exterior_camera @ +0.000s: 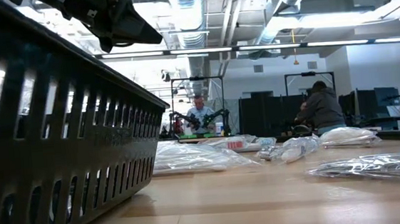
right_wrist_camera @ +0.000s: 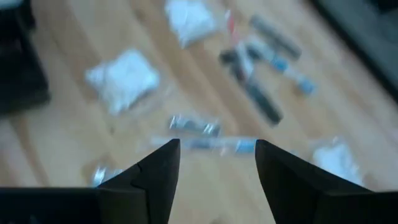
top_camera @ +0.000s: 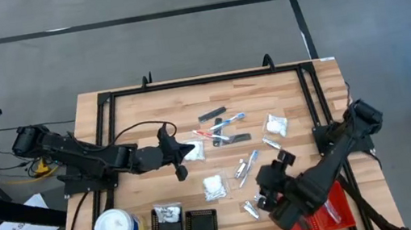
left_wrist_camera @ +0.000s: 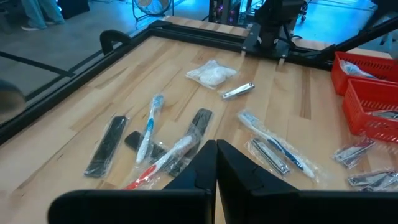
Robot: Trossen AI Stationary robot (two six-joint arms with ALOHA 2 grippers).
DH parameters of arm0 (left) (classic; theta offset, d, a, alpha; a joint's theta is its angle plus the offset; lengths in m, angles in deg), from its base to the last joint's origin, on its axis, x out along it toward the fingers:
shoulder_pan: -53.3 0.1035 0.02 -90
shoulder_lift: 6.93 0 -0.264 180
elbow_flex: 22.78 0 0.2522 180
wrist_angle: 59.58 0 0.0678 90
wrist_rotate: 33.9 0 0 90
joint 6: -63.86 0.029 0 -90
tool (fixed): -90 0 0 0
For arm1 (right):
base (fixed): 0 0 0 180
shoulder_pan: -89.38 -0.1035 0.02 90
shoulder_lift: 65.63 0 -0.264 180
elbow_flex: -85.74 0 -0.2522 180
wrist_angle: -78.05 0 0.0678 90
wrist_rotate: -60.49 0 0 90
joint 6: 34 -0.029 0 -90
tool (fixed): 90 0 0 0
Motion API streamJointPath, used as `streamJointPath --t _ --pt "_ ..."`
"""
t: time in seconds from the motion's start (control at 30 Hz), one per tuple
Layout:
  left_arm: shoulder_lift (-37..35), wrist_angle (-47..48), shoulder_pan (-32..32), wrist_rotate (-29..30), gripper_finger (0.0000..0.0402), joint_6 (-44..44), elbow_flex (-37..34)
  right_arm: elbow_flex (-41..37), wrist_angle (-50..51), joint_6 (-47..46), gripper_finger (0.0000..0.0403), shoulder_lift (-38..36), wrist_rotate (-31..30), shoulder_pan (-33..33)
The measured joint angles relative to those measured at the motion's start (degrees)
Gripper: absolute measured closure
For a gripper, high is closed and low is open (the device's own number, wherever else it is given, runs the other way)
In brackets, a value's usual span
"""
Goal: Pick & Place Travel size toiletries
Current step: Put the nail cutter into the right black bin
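**Toiletries spread mid-worktop, both hands empty**

Three white packets (top_camera: 276, 125) lie among sticks (top_camera: 227, 121), dark bars (top_camera: 212, 115) and silvery sachets (top_camera: 243, 167) at the high view's centre. The right hand (top_camera: 269, 189), fingers apart, hovers lower right of them. The left hand (top_camera: 179, 162), fingers together, sits at their left edge.

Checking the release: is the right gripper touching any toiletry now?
Apart. In the right wrist view the right gripper stands open and empty, with the silvery sachet and blue stick on the table beyond.
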Motion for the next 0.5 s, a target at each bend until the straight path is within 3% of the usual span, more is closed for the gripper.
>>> streamJointPath --t 0.13,0.23,0.5 --pt "0.0 0.0 0.0 0.0 0.0401 0.0 0.0 -0.6 -0.8 2.1 0.0211 -2.2 -7.4 1.0" --pt "0.0 0.0 0.1 0.0 0.0401 0.8 0.0 -2.2 -4.5 5.9 0.0220 -3.9 -9.5 1.1" --pt "0.0 -0.1 0.5 0.0 0.0401 1.1 0.0 -9.7 -26.9 21.1 0.0250 -4.3 -4.2 0.9"
